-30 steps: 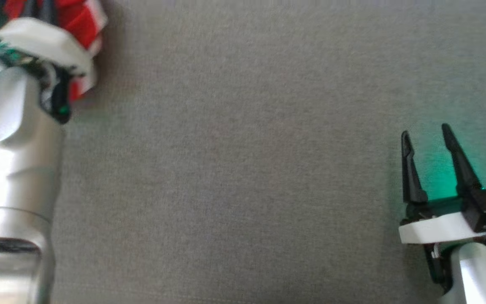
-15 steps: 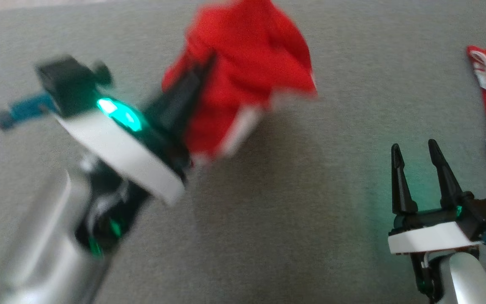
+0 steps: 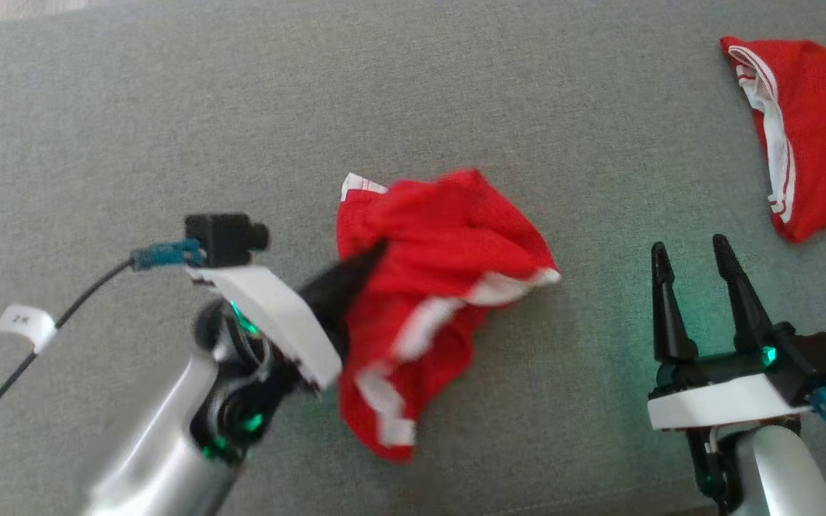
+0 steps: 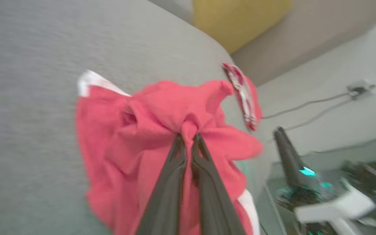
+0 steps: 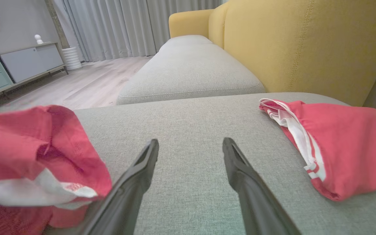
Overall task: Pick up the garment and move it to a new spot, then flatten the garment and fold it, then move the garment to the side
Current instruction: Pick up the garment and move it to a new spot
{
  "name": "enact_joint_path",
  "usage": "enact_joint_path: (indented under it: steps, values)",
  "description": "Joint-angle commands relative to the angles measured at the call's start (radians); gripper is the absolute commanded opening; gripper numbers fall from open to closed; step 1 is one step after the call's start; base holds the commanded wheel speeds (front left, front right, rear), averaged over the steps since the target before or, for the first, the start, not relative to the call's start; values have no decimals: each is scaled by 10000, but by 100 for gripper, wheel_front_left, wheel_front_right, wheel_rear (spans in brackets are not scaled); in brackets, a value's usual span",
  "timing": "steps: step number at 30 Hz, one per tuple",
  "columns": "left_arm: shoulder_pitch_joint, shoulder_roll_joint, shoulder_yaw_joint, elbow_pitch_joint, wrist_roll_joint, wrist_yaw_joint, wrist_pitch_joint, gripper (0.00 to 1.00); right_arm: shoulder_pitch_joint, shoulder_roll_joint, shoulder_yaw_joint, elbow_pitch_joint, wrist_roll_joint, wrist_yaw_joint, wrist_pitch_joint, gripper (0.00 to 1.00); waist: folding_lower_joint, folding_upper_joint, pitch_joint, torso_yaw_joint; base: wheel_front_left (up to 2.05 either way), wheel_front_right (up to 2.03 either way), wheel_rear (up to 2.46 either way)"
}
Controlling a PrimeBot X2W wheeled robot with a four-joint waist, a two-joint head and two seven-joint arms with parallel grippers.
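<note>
The left gripper (image 4: 188, 137) pinched a bunched fold of the red garment (image 3: 442, 236) over the grey sofa cushion's (image 3: 169, 129) middle, apparently to relocate it, while the right gripper (image 3: 689, 247) hovered open near the front edge.

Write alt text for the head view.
The left gripper is shut on a crumpled red garment with white trim, mid-frame over a grey cushion. The right gripper stands open at lower right; a second red garment lies at upper right.
</note>
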Motion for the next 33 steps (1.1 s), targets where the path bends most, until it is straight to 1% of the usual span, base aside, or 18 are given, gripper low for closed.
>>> enact_joint_path:
  steps: [1, 3, 6, 9, 10, 11, 12, 13, 16, 18, 19, 21, 25, 26, 28, 33]
  values:
    - [-929, -30, 569, 391, 472, 78, -424, 0, -240, -25, 289, -270, 64, 67, -110, 100, 0, 0, 37, -25, 0, 0, 0]
    - [-1481, -369, 664, 1632, 952, 151, -1061, 0, -256, -25, 373, -245, 38, 67, -110, 100, 0, 0, 45, -46, 0, 0, 0]
    - [-2169, -808, 717, 3254, 1401, 127, -1821, 0, -244, -25, 593, -178, 3, 67, -110, 100, 0, 0, 56, -102, 0, 0, 0]
    - [-2605, -1177, 743, 4483, 1544, -211, -2478, 0, -209, -25, 707, -138, 22, 67, -110, 100, 0, 0, 34, -160, 0, 0, 0]
    - [-2709, -1246, 758, 4826, 1640, -275, -2737, 2, -190, -24, 732, -119, 23, 67, -110, 100, 0, 0, 20, -173, 0, 0, 0]
    - [-2810, -1279, 725, 5111, 1816, -347, -3033, 41, -166, -24, 758, -94, 25, 67, -110, 100, 0, 0, 5, -179, 0, 0, 0]
    - [-2890, -1300, 672, 5340, 2037, -430, -3400, 92, -134, -24, 777, -66, 29, 67, -110, 100, 0, 0, -33, -170, 0, 0, 0]
    - [-2929, -1328, 639, 5541, 2228, -494, -3785, 100, -98, -24, 790, -42, 28, 67, -110, 100, 0, 0, -75, -163, 0, 0, 0]
    - [-2938, -1253, 434, 5850, 3014, -639, -5105, 100, 8, -24, 769, 8, 4, 67, -110, 100, 0, 0, -271, -106, 0, 0, 0]
    - [-2865, -1023, 112, 5824, 3913, -639, -6201, 100, 68, -24, 688, 11, -58, 67, -110, 100, 0, 0, -456, -48, 0, 0, 0]
    - [-2748, -979, 54, 5782, 4205, -580, -6723, 100, 97, -24, 618, -4, -91, 67, -110, 100, 0, 0, -568, 1, 0, 0, 0]
    - [-2391, -971, 79, 5624, 4520, -417, -7209, 100, 187, -24, 471, -14, -134, 67, -110, 100, 0, 0, -782, 102, 0, 0, 0]
    - [-1335, -865, 423, 4880, 5032, -36, -7467, 100, 334, -24, 230, -71, -234, 67, -110, 100, 0, 0, -1168, 303, 0, 0, 0]
    - [-1335, -865, 423, 4880, 5032, -36, -7467, 100, 334, -24, 230, -71, -234, 67, -110, 100, 0, 0, -1168, 303, 0, 0, 0]
    - [-627, -881, 871, 4218, 5270, 166, -7479, 100, 397, -24, 74, -93, -266, 67, -110, 100, 0, 0, -1338, 421, 0, 0, 0]
    - [1262, -968, 1951, 2794, 6330, 540, -7484, 100, 608, -24, -291, -84, -409, 67, -110, 100, 0, 0, -1687, 711, 0, 0, 0]
